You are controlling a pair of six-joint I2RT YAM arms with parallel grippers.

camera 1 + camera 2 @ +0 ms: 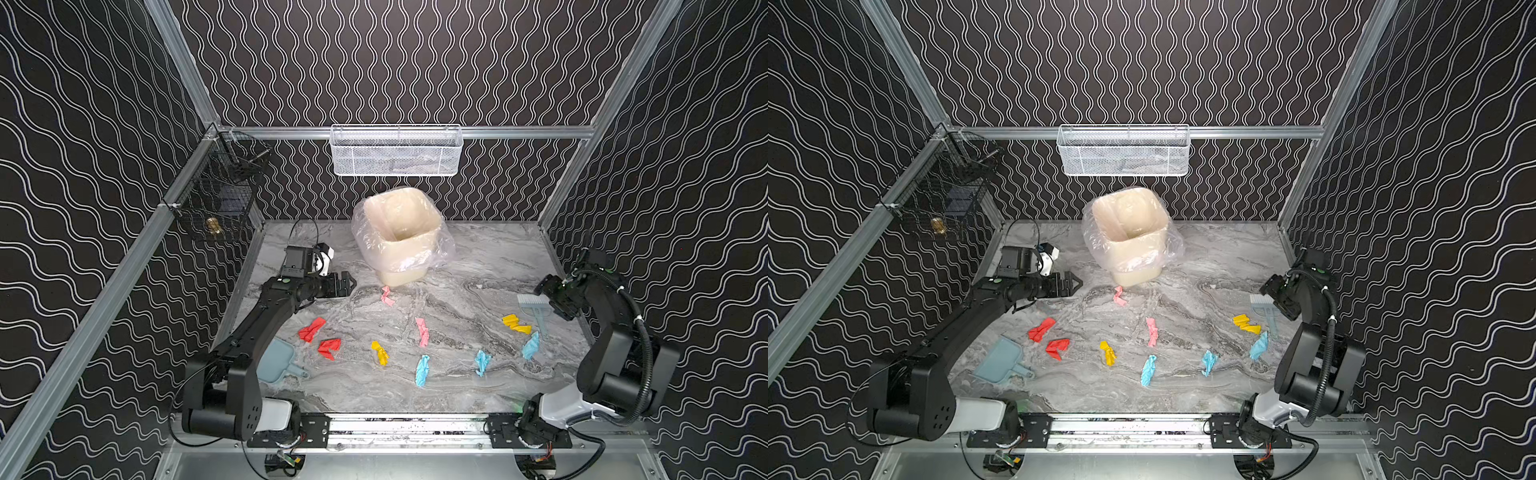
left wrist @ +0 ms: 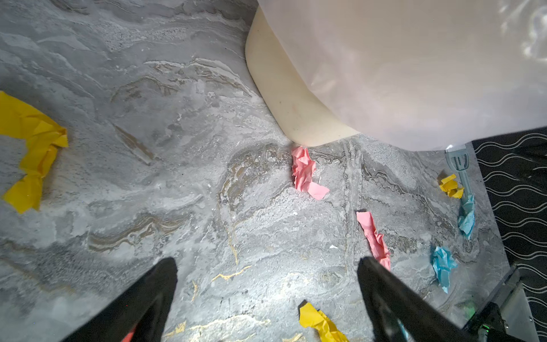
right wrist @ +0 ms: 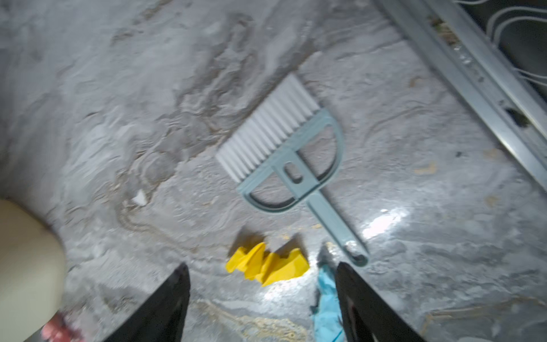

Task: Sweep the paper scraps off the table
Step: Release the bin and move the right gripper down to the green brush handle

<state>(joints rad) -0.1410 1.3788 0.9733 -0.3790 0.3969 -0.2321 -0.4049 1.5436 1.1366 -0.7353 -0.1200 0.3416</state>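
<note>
L arm stretched out far-left, forearm abt level, L tool (image 1: 350, 283) pointing right, jaws spread wide, empty. R arm folded up at right edge, R tool (image 1: 542, 287) tipped down-left, jaws apart, nothing gripped.

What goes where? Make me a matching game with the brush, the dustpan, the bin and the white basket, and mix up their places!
Things:
1. brush
2. dustpan
3. bin
4. white basket

Places:
A. hanging on the back rail
B. on the table, left side, near the red scraps
C. on the table, right side, beside a yellow scrap
D. standing at the back of the table, lined with a clear bag

Pairs: 1-C, 2-B, 3-D, 4-A.
</note>
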